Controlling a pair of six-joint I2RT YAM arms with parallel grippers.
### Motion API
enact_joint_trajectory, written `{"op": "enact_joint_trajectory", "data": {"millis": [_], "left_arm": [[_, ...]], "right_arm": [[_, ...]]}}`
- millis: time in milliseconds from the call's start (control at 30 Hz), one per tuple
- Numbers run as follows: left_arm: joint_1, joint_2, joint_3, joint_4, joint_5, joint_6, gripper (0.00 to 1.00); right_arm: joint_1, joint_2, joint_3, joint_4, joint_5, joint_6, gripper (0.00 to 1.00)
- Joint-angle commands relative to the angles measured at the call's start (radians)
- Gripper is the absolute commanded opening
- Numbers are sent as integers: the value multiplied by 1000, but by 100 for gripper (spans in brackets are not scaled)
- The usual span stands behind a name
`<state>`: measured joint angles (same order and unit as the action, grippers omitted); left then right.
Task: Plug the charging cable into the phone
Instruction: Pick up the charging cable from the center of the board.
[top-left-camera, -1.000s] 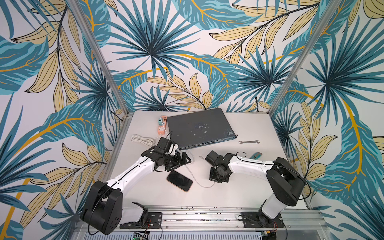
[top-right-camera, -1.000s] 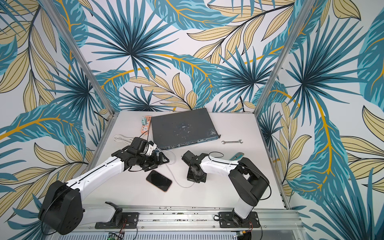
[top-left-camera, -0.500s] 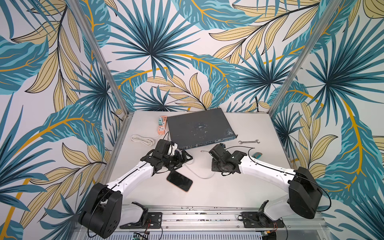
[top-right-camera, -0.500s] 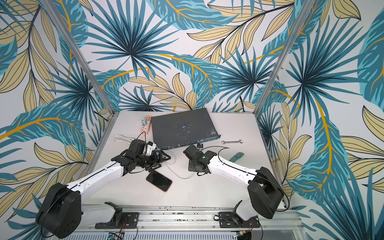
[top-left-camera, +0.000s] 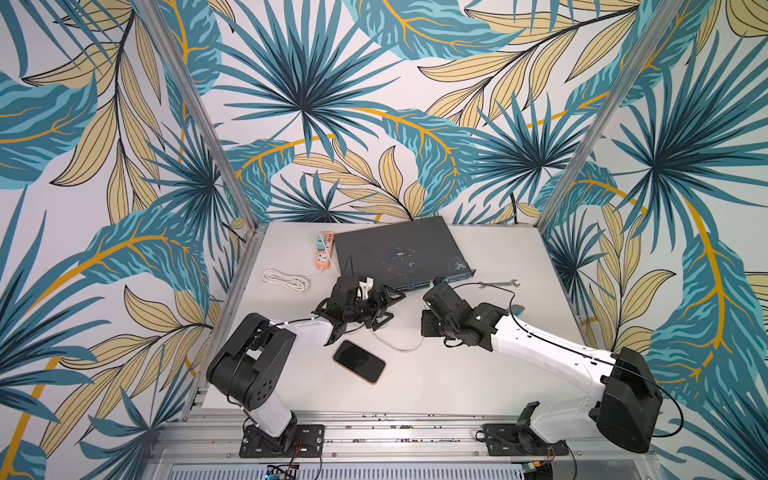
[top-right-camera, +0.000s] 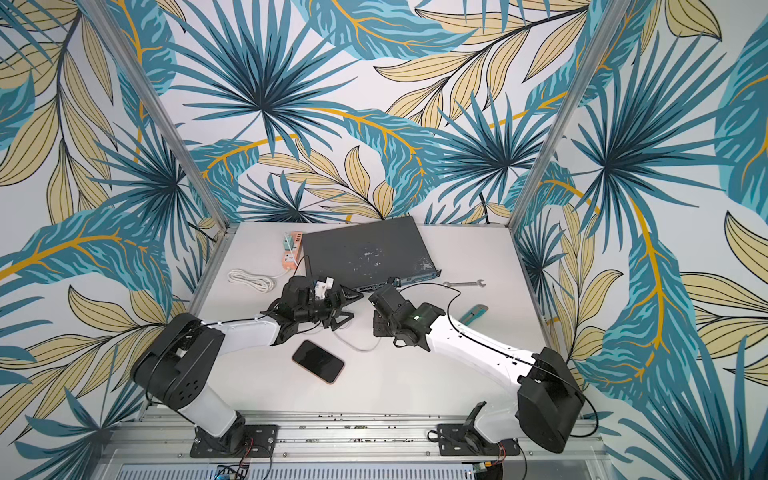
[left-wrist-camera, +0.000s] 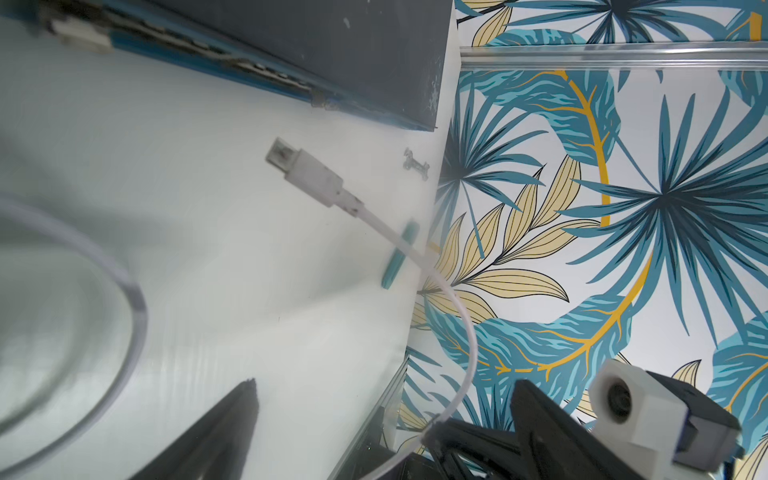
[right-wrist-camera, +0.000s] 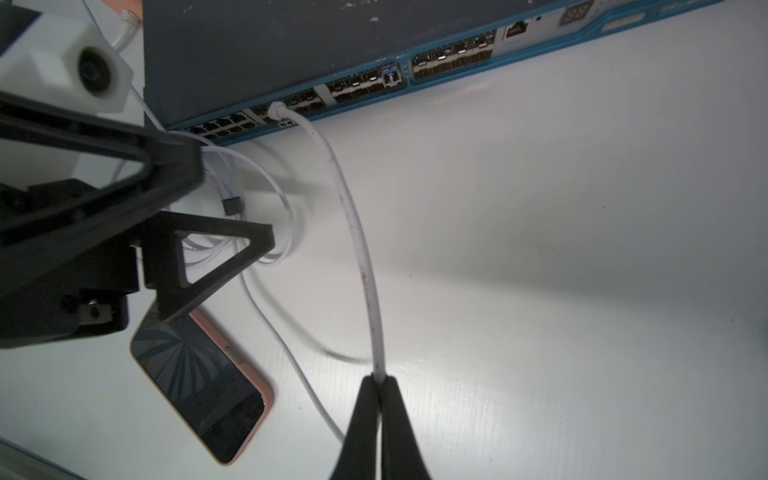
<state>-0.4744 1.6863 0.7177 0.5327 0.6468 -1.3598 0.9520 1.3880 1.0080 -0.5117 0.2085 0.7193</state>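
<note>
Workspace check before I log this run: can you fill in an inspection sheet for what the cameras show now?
Surface: white table, nothing spilled.
Job's things: phone flat, screen up, nothing plugged in; charging cable connector free.
Clutter: network switch, wrench, utility knife, power strip, cord bundle.
Pincers: left pincer open over the coils; right pincer shut on the charging cable.
Cables: tied coils lie near the phone.
Surroundings: leaf-patterned walls.

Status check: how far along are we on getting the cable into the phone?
Done: the right end effector is shut on the charging cable, a stretch behind its connector tip, which sticks out free. In hand: the left end effector stands open beside the cable, gripping nothing. Left: the phone lies flat, unplugged; the tip has yet to be brought to its port and pushed in.
</note>
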Motion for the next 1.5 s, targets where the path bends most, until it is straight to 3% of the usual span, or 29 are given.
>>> {"op": "enact_joint_trajectory", "data": {"millis": [0,333,967,1467], "left_arm": [[-2,48,44,205,-17,-95,96],[11,112,107,221,-40,-111,79],[72,81,91,175,-20,-87,50],[74,105,116,177,-8,-81,3]], "right_arm": [[12,-21,17,30,-21,-25,0],[26,-47,-6,35,-37,-20,0],[27,-61,-35,55,-47,-21,0],[27,-75,-66,83,-84,-14,0]]}}
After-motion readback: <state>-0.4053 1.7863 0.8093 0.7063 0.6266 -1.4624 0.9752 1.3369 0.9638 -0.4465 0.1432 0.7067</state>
